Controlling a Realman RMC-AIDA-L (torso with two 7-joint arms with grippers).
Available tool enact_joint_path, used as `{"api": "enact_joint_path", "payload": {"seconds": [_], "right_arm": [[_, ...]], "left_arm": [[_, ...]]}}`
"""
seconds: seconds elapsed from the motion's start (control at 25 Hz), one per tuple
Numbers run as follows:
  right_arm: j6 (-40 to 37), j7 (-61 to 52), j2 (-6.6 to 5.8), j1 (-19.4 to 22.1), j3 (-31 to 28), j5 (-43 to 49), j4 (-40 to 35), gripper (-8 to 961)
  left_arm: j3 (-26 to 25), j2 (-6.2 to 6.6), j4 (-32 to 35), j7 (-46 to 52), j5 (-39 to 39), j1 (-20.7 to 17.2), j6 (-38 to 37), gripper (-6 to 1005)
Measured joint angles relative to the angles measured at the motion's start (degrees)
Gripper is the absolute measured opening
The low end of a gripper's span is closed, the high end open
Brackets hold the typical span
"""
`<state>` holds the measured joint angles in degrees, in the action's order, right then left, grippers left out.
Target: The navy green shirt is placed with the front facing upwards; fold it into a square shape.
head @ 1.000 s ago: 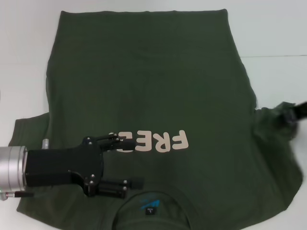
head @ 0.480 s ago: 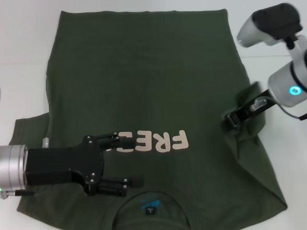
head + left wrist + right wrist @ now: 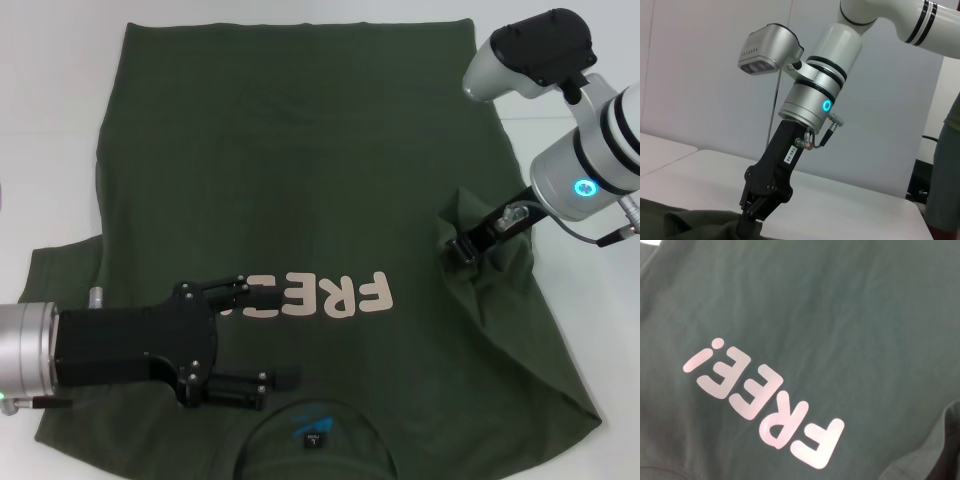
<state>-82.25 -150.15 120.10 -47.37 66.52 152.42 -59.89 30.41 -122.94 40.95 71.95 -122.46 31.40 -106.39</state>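
Since half a second ago the right gripper point(image 3: 463, 247) has carried the sleeve further inward over the shirt body, toward the print. Its fingers are pinched on a bunched peak of the navy green shirt point(image 3: 300, 180), lifted off the table point(image 3: 50, 120). The cloth trails from that peak down to the right shoulder corner. The left gripper point(image 3: 270, 335) hovers low over the shirt's left chest, fingers spread apart, one covering the end of the "FREE!" print point(image 3: 335, 294). The shirt lies front-up, collar nearest the robot; its neck label point(image 3: 314, 436) shows, and the collar's bottom is cut off.
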Motion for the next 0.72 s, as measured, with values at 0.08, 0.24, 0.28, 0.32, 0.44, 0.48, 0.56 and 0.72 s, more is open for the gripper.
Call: {"api": "enact_joint_path", "payload": {"seconds": [0.08,0.24,0.28,0.32,0.44,0.48,0.56,0.72], "right_arm": [[0.39,0.00,0.04,-0.16,0.64,-0.05,0.13,20],[0.95,-0.05,0.06,-0.80,1.59,-0.14,1.28,19],[0.97,-0.05,0.06,-1.00,1.61,-0.15,1.78,19],[1.04,-0.02,0.06,-1.13,1.62,-0.20,2.15,19],[1.33,0.16,0.05,-1.42,1.66,-0.34,3.07,19],[1.43,0.18,0.04,-1.43,1.71,-0.36,3.22,19],[1.81,0.15,0.04,-1.45,1.81,-0.37,3.31,19],[2.56,0.26,0.04,-1.54,1.90,-0.98,4.07,20]], "left_arm": [[0.00,-0.01,-0.04,-0.04,0.01,0.03,0.01,935],[0.01,-0.02,-0.07,-0.11,0.03,0.06,0.04,935],[0.02,-0.02,-0.06,-0.13,0.03,0.06,0.04,935],[0.02,-0.02,-0.06,-0.17,0.04,0.06,0.05,935],[0.02,-0.02,-0.08,-0.53,0.04,0.06,0.05,935],[0.01,-0.02,-0.09,-0.64,0.04,0.06,0.05,934],[0.00,-0.02,-0.15,-0.75,0.04,0.07,0.05,934],[0.00,-0.02,-0.23,-0.82,0.04,0.07,0.05,934]]}}
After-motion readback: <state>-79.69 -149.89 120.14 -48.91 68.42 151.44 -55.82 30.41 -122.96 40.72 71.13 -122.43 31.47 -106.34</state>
